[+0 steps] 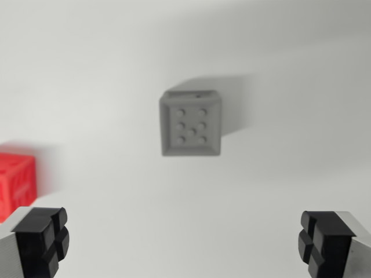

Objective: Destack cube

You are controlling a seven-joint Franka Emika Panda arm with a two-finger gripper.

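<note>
Grey cube (191, 124) sits square, dotted face up, claw (185, 243) spread.

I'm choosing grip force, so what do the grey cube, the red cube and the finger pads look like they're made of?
Grey cube: likely matte plastic; uniform dull grey, recessed face with round dimples, no shine.
Red cube: probably similar plastic, saturated red; it is blurred and cut off by the frame, so the finish is unclear.
Finger pads: black, matte, rubber-like blocks with moulded grooves, mounted on pale metal-looking fingers.

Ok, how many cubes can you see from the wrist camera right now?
2. A grey cube sits near the middle of the wrist view, on the white surface. A red cube is at the wrist view's left edge, partly cut off. More may lie outside the frame.
</note>
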